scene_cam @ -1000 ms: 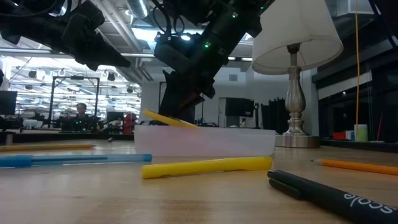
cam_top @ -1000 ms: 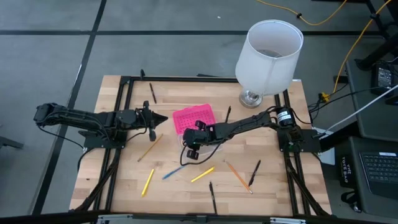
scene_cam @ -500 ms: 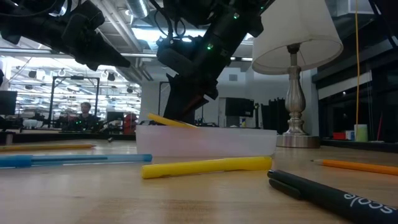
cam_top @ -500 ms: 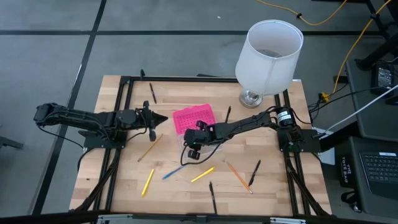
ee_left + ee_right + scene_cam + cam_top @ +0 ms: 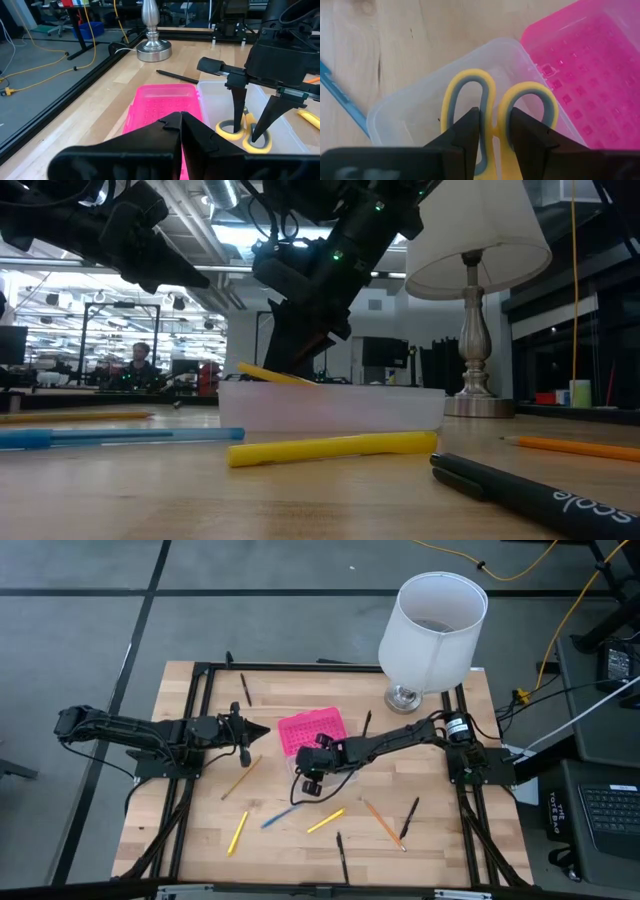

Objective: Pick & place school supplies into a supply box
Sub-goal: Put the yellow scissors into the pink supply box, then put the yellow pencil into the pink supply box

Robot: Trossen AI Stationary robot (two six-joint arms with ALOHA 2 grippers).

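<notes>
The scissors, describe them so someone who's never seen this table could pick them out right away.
Find the white lamp at the table's far edge, then the pink lid lying open near the middle. Beside it sits the clear box, under the right tool. The scissors lie inside it: the only thing with two looped yellow handles lined in grey, while everything else is a thin stick.

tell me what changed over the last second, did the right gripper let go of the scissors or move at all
Almost nothing changed. Early in that second the right gripper shifted slightly above the clear box base, then held. Its fingers still straddle the yellow-handled scissors in the base; whether they have let go isn't clear. The left gripper, shut, the pink lid and the loose pens and pencils stayed put.
</notes>
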